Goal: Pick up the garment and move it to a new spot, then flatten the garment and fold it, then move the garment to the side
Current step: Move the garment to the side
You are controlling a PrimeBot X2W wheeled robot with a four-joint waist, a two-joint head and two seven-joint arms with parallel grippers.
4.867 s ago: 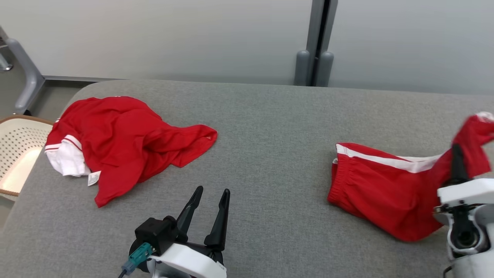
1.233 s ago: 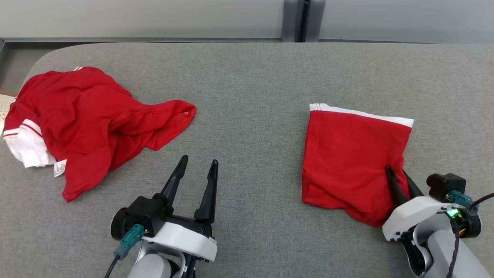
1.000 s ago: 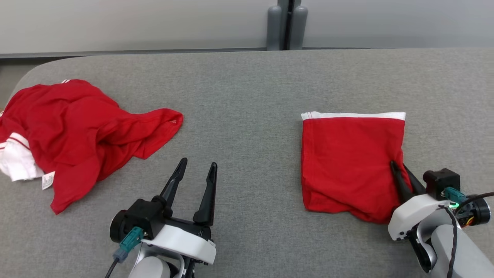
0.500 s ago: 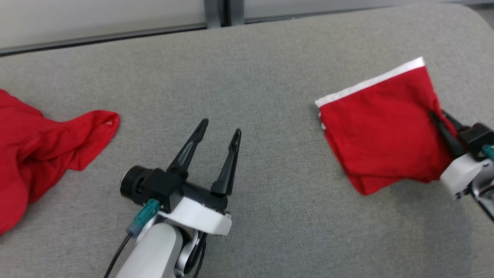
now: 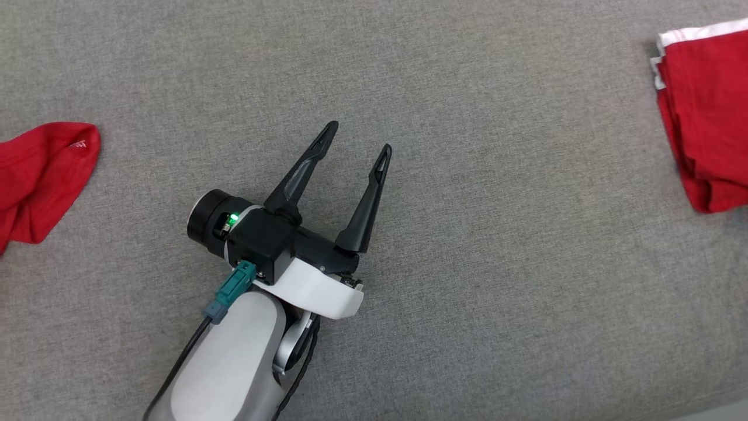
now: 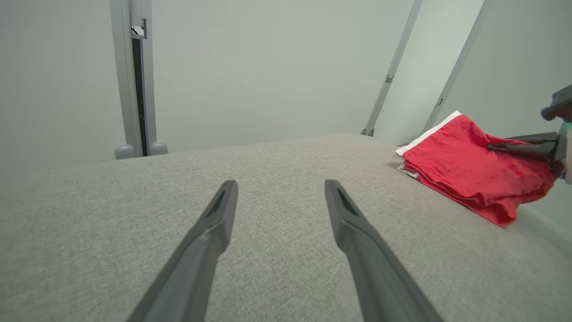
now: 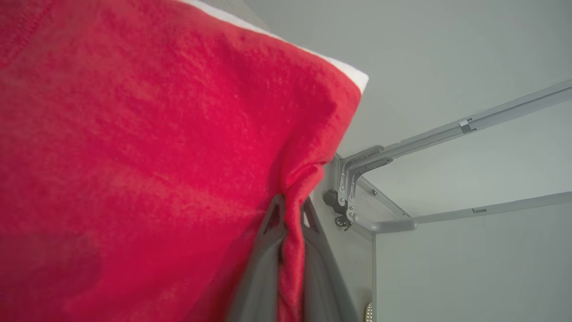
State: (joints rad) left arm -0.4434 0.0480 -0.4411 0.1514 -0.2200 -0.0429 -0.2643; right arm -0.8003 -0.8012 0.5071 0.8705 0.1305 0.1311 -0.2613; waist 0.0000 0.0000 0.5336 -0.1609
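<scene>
Here, grey surface (image 5: 497, 263), pale walls (image 6: 268, 67); left gripper (image 5: 359, 137) agape, right gripper (image 7: 292, 205) tight on garment (image 5: 710, 117).

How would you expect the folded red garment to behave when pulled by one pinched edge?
Probably floppy: the folded red garment bunches where the right end effector pinches it. Its layers sit uneven at the white-trimmed corner, so they may slide apart. It looks thin, so likely light.

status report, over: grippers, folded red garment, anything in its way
Left gripper open, above grey fabric tabletop. Right gripper shut on folded red garment with white edge, near table's right end. Second, crumpled red garment far left, well apart.
</scene>
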